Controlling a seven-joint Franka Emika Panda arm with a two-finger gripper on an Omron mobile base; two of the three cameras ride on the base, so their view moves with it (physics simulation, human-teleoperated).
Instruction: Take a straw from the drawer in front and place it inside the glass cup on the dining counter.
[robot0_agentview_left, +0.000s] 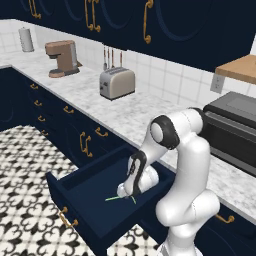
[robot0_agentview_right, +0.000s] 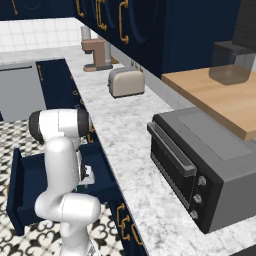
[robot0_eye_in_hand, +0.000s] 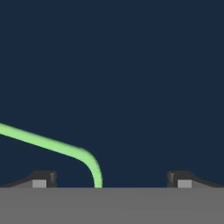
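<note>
Item: drawer (robot0_agentview_left: 75, 187), pulled open; you have the gripper (robot0_eye_in_hand: 111, 180) lowered inside it, fingers (robot0_eye_in_hand: 41, 179) spread wide, holding nothing. Item: straw (robot0_eye_in_hand: 52, 146), pale green and bent, on the navy drawer floor; in the hand view it runs from 9 o'clock toward 6 o'clock, ending between the fingers.

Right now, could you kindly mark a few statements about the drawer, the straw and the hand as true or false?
1. The drawer stands pulled open. True.
2. The hand is shut on the straw. False: its fingers stand wide apart, the straw lying between them on the drawer floor.
3. The toaster sits on the marble worktop. True.
4. The straw is bright red. False: it is pale green.
5. The hand is lowered into the drawer. True.
</note>
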